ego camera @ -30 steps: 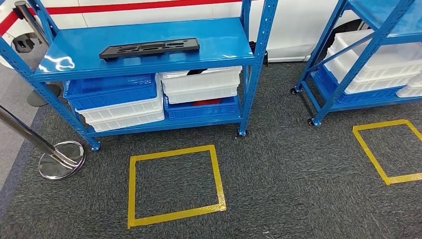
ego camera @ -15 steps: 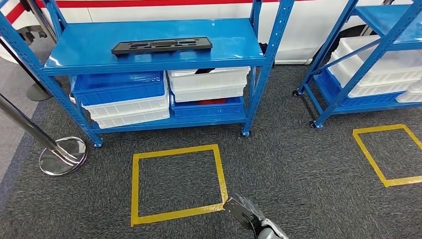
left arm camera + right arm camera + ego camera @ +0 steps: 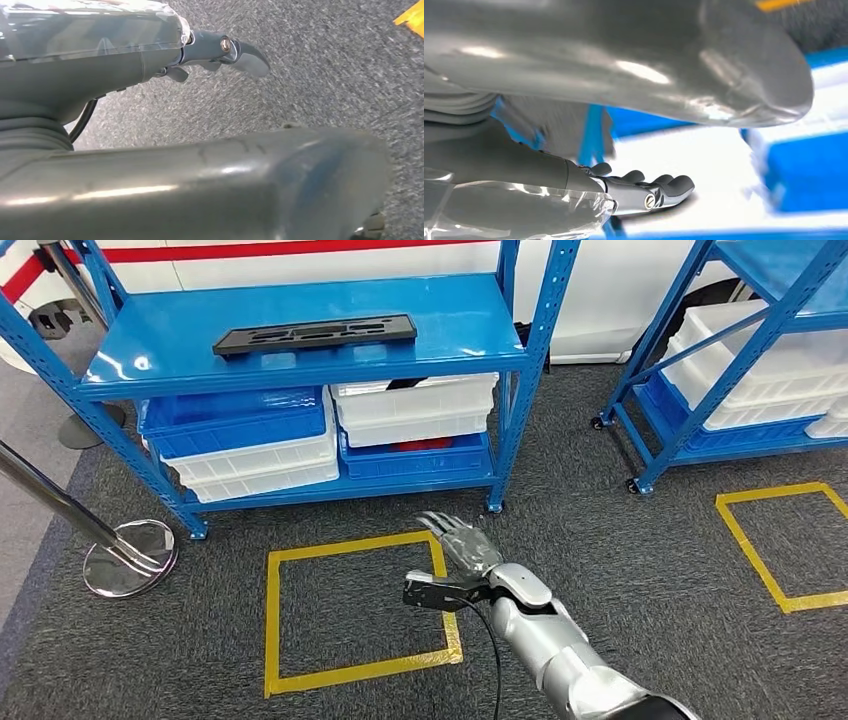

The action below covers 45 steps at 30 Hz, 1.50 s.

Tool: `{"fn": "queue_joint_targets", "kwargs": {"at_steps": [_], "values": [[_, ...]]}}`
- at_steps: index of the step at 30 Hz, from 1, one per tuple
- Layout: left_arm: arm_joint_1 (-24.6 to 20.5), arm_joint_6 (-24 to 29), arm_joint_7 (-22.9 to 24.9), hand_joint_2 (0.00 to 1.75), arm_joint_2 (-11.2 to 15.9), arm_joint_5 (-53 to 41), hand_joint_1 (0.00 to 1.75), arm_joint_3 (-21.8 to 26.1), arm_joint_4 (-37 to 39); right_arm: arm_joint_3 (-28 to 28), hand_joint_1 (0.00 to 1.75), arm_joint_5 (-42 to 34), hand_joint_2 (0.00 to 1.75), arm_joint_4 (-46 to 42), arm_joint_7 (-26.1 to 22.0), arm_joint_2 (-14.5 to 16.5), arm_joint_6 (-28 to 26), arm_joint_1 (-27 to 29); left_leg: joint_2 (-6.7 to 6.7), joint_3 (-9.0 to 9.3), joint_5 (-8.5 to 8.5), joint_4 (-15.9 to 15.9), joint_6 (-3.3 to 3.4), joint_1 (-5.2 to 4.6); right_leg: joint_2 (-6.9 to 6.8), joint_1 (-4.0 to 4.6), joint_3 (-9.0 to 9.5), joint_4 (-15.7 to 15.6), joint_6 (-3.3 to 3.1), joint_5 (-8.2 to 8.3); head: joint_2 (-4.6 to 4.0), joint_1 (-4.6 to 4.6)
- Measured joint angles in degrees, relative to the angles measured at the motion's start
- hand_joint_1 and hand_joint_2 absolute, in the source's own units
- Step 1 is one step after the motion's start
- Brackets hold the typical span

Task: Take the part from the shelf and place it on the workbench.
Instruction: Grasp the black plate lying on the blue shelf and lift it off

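Note:
A long flat black part (image 3: 315, 335) with cut-outs lies on the top board of the blue shelf (image 3: 140, 360). My right hand (image 3: 458, 560) is raised in front of the shelf's lower level, over the carpet, fingers spread and holding nothing; it is well below and to the right of the part. The right wrist view has the right hand's fingers (image 3: 649, 187) stretched out toward the blue and white bins. My left hand (image 3: 220, 52) hangs over grey carpet, its fingers extended and nothing in them.
Blue and white bins (image 3: 410, 410) fill the shelf's lower level. A second blue shelf (image 3: 700, 370) with bins stands at the right. Yellow tape squares (image 3: 350, 610) mark the carpet. A chrome stanchion base (image 3: 130, 555) stands at the left.
My right arm has risen from the picture's lower edge up toward the shelf, and its hand now has spread fingers. The camera has shifted slightly.

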Motion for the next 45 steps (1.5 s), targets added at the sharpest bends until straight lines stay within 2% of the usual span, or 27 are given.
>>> {"fn": "queue_joint_targets", "kwargs": {"at_steps": [2,4,5,9,11,13,14,15,16,18,19,21,23,25,27,29,30,31,32,34,35,36,38,40,42,44,45], "values": [[-0.1,0.1,0.0,0.0,0.0,-1.0,0.0,0.7,0.2,3.0,0.0,1.0,0.0,-1.7,0.0,-0.1,-0.6,-1.4,0.17,2.13,4.86,-6.4,-0.5,0.52,0.02,-0.28,0.92,0.3,0.51,-0.94,0.0,0.0],[-0.4,0.3,0.0,0.0,-0.1,-2.1,0.0,1.4,0.5,6.1,0.0,1.9,0.0,-3.4,0.0,-0.2,-1.3,-3.3,0.34,5.03,7.35,-12.8,-0.38,0.58,0.06,-0.26,1.46,0.8,1.27,-1.95,0.0,0.01],[-0.6,0.4,0.0,0.0,-0.2,-2.6,0.0,1.7,0.6,7.8,0.0,2.3,0.0,-4.3,0.0,-0.3,-1.7,-4.2,0.37,5.74,7.31,-14.3,0.02,0.52,0.06,-0.15,1.52,1.0,1.63,-2.29,0.0,0.04],[-0.9,0.8,0.1,0.0,-0.2,-4.7,0.0,2.9,0.8,13.6,0.0,3.3,0.0,-7.8,0.1,-0.8,-3.0,-7.4,0.09,6.66,5.91,-15.0,2.11,0.35,0.09,-0.21,0.77,3.0,2.52,-2.64,0.0,0.1],[-1.1,0.9,0.1,0.0,-0.2,-5.8,0.0,3.4,0.9,16.5,0.0,3.7,0.0,-9.5,0.3,-1.1,-3.8,-9.2,0.06,7.36,5.35,-15.1,2.78,0.34,0.11,-0.34,-2.67,8.6,2.8,-3.87,0.0,0.16],[-1.4,1.0,0.1,0.0,-0.2,-6.8,0.0,4.0,1.1,19.3,0.0,4.1,0.0,-10.7,0.6,-1.6,-4.5,-10.5,0.0,8.11,4.57,-15.1,3.19,0.13,0.11,-0.32,-8.15,16.2,2.94,-6.03,0.0,0.16],[-1.4,1.0,0.1,0.0,-0.2,-7.3,0.0,4.2,1.2,20.5,0.0,4.2,0.0,-11.2,0.8,-1.9,-4.8,-10.8,-0.1,8.67,4.09,-15.1,3.29,-0.01,0.12,-0.27,-10.39,18.5,2.86,-6.46,0.0,0.16],[-1.4,1.1,0.1,0.0,-0.2,-7.6,0.0,4.4,1.3,21.4,0.0,4.3,0.0,-11.6,1.0,-2.1,-5.1,-10.9,-0.25,9.36,3.57,-15.1,3.35,-0.15,0.13,-0.14,-11.72,18.9,2.62,-5.86,0.0,0.16],[-1.3,1.1,0.1,0.0,-0.2,-7.9,0.0,4.6,1.3,22.1,0.0,4.3,0.0,-12.0,1.3,-2.3,-5.3,-11.1,-0.4,10.14,3.02,-15.2,3.36,-0.28,0.14,0.08,-12.05,17.2,2.21,-4.14,0.0,0.16],[-1.2,1.2,0.1,0.0,-0.4,-8.2,0.0,4.9,1.5,23.2,0.0,4.3,0.0,-12.6,1.5,-2.6,-5.6,-11.7,-0.61,11.64,1.87,-15.2,3.27,-0.48,0.19,0.95,-10.55,9.3,0.87,1.81,0.0,0.16],[-1.2,1.3,0.1,0.0,-0.6,-8.3,0.0,5.1,1.7,23.7,0.0,4.3,0.0,-12.8,1.5,-2.8,-5.7,-12.0,-0.74,12.25,1.33,-15.4,3.11,-0.57,0.3,1.41,-9.64,5.6,0.21,4.04,0.0,0.17],[-1.2,1.4,0.1,0.0,-0.8,-8.3,0.0,5.4,1.9,24.5,0.0,4.3,0.0,-13.2,1.6,-3.0,-5.9,-12.4,-0.89,13.23,0.56,-15.7,2.64,-0.69,0.48,2.02,-8.4,1.8,-0.68,5.92,0.0,0.17],[-1.2,1.5,0.2,0.0,-0.8,-8.3,0.0,5.5,2.0,25.1,0.0,4.2,0.0,-13.7,1.7,-3.1,-6.1,-12.7,-0.84,14.07,0.49,-15.7,2.12,-0.81,0.47,1.78,-7.07,1.0,-1.01,5.18,0.0,0.19],[-1.2,1.6,0.3,0.0,-0.8,-8.3,0.0,5.6,2.0,25.5,0.0,4.1,0.0,-14.0,2.0,-3.1,-6.4,-12.9,-0.6,13.07,0.89,-12.5,1.73,-0.83,0.43,1.35,-5.15,-0.1,-1.31,4.67,0.0,0.18],[-1.3,1.6,0.4,0.0,-0.7,-8.3,0.0,5.6,2.0,25.9,0.0,4.1,0.0,-14.2,2.2,-3.1,-6.7,-13.0,-0.43,8.86,-0.28,-5.7,1.25,-0.63,0.43,1.19,-3.43,-0.7,-1.42,3.71,0.0,0.16],[-1.2,1.6,0.5,0.0,-0.6,-8.2,0.0,5.7,2.0,26.3,0.0,4.1,0.0,-14.2,2.3,-3.0,-6.9,-12.7,-0.38,4.24,-3.59,-0.6,0.64,-0.33,0.43,1.14,-1.88,-0.7,-1.37,2.34,0.0,0.15],[-1.0,1.6,0.5,0.0,-0.6,-8.2,0.0,5.7,2.0,26.5,0.0,4.2,0.0,-14.2,2.3,-3.0,-6.9,-12.6,-0.33,2.81,-4.81,-0.2,0.39,-0.19,0.47,1.09,-0.96,-0.7,-1.29,1.58,0.0,0.15],[-0.8,1.6,0.5,0.0,-0.5,-8.1,0.0,5.8,2.0,26.6,0.0,4.2,0.0,-14.2,2.3,-3.0,-6.9,-12.5,-0.26,2.12,-4.76,-1.5,0.15,-0.03,0.51,1.02,0.09,-0.7,-1.16,0.76,0.0,0.16],[-0.7,1.6,0.6,0.0,-0.5,-8.2,0.0,5.8,2.0,26.7,0.0,4.2,0.0,-14.2,2.3,-3.0,-6.9,-12.4,-0.15,1.98,-2.99,-4.2,-0.04,0.15,0.55,0.94,1.22,-0.7,-0.96,-0.13,0.0,0.16],[-0.4,1.6,0.5,0.0,-0.5,-8.3,0.0,5.9,2.2,26.9,0.0,4.2,0.0,-14.1,2.5,-3.0,-6.8,-12.4,0.25,2.19,4.83,-11.4,-0.15,0.43,0.56,0.87,3.03,-0.3,-0.43,-2.01,0.0,0.17],[-0.4,1.6,0.5,0.0,-0.6,-8.4,0.0,5.9,2.3,27.0,0.0,4.2,0.0,-14.1,2.7,-3.1,-6.8,-12.4,0.43,2.29,8.06,-13.8,0.17,0.4,0.58,0.92,3.57,-0.1,-0.07,-2.95,0.0,0.18],[-0.4,1.6,0.5,0.0,-0.6,-8.5,0.0,5.9,2.4,27.1,0.0,4.2,0.0,-14.2,2.8,-3.1,-6.8,-12.4,0.55,2.32,10.01,-15.1,0.66,0.32,0.62,0.97,3.95,0.2,0.32,-3.69,0.0,0.18],[-0.7,1.5,0.5,0.0,-0.6,-8.7,0.0,5.9,2.5,27.2,0.0,4.3,0.0,-14.5,3.1,-3.1,-6.9,-12.6,0.48,2.88,9.63,-15.2,1.91,0.06,0.66,0.91,4.22,1.1,1.08,-4.25,0.0,0.2],[-0.9,1.5,0.5,0.0,-0.6,-8.9,0.0,5.9,2.5,27.2,0.0,4.2,0.0,-14.8,3.3,-3.2,-6.9,-12.9,0.37,4.0,8.78,-15.4,2.73,0.07,0.61,0.6,2.77,4.7,1.71,-3.64,0.0,0.22],[-1.1,1.5,0.5,0.0,-0.6,-9.0,0.0,5.9,2.5,27.2,0.0,4.2,0.0,-14.8,3.4,-3.3,-6.9,-12.8,0.3,5.37,7.73,-15.6,3.14,0.12,0.58,0.33,-1.57,11.4,2.27,-4.16,0.0,0.22],[-1.2,1.5,0.6,0.0,-0.6,-9.0,0.0,5.9,2.5,27.2,0.0,4.2,0.0,-14.8,3.4,-3.6,-6.9,-12.5,0.15,6.84,6.39,-15.6,3.26,0.11,0.58,0.23,-6.92,17.3,2.61,-7.36,0.0,0.22],[-1.2,1.5,0.6,0.0,-0.6,-9.1,0.0,5.9,2.5,27.2,0.0,4.2,0.0,-14.8,3.5,-3.7,-6.8,-12.3,0.06,7.7,5.66,-15.6,3.27,0.1,0.58,0.2,-8.82,18.3,2.64,-8.88,0.0,0.22]]}}
